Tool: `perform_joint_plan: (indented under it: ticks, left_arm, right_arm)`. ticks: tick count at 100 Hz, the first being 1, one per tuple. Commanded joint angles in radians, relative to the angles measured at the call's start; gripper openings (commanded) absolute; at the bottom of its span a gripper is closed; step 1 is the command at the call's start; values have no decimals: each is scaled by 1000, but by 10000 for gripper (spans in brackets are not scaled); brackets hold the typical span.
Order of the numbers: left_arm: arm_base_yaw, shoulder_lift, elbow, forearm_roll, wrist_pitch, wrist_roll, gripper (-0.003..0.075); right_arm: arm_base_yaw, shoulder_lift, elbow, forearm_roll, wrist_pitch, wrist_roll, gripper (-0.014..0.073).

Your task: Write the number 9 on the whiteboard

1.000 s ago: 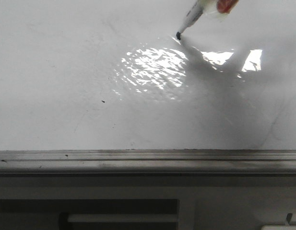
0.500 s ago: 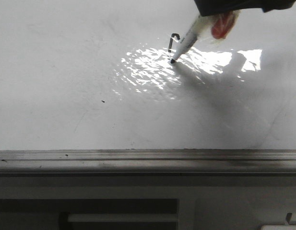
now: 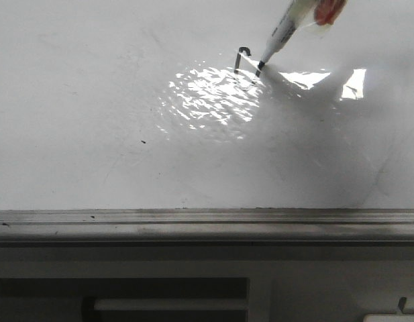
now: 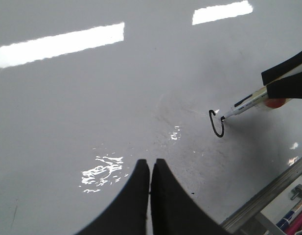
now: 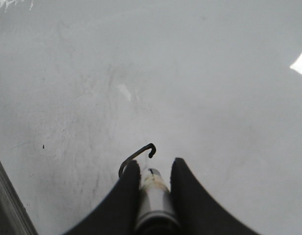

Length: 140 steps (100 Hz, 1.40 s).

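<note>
The whiteboard (image 3: 92, 114) fills the front view, glossy and wrinkled. A white marker pen (image 3: 285, 27) with a black tip slants down from the upper right, and its tip touches the board beside the number 9 (image 3: 241, 59). That stroke is a thin dark hook whose curve bends round toward the tip. In the left wrist view the number 9 (image 4: 217, 124) reads as a small, nearly closed loop. My right gripper (image 5: 153, 166) is shut on the marker pen (image 5: 151, 196), just behind the stroke (image 5: 136, 155). My left gripper (image 4: 150, 166) hovers over bare board, shut and empty.
A grey metal rail (image 3: 193, 218) runs along the board's near edge, with a dark recess and a pale bar (image 3: 170, 305) below it. A bright glare patch (image 3: 213, 94) lies on the film. Beyond the rail (image 4: 268, 196) lie some pens or tools (image 4: 292, 215).
The board was bare a second ago. The pen tip then swept down toward me, leaving a hook, and has now curved back up and right, bringing the stroke round into a loop.
</note>
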Motion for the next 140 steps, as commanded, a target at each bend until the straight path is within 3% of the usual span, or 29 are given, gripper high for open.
perform_joint_plan:
  ticks: [1, 16, 34, 79, 87, 91, 104, 109, 129, 140]
  left_arm:
    - [4, 3, -26, -30, -57, -9, -20]
    - [4, 3, -26, -30, -56, -9, -20]
    - [4, 3, -26, -30, -56, -9, -20]
    - [4, 3, -26, -34, -10, -9, -19]
    - [4, 9, -26, -39, 23, -2, 26]
    - [4, 22, -26, -53, 57, 25, 80]
    - [-3, 111, -26, -169, 180, 184, 384]
    - [-10, 151, -26, -247, 214, 275, 438]
    - [-90, 311, -28, -558, 326, 731, 389]
    - [-175, 393, -43, -574, 340, 817, 386]
  right_arm:
    - [-22, 19, -24, -35, 22, -17, -41]
    - [-22, 17, -24, 27, 193, -17, -41]
    - [37, 17, -24, 58, 274, -17, -41]
    - [152, -48, -97, 66, 263, -17, -41]
    - [203, -84, -159, 66, 272, -17, -41]
    - [229, -92, -190, 66, 288, -17, -41]
    - [281, -73, -245, 66, 411, -17, -43]
    - [297, -56, -245, 66, 434, -17, -43]
    - [391, 21, -245, 66, 452, -28, -43]
    - [458, 57, -245, 66, 396, -28, -43]
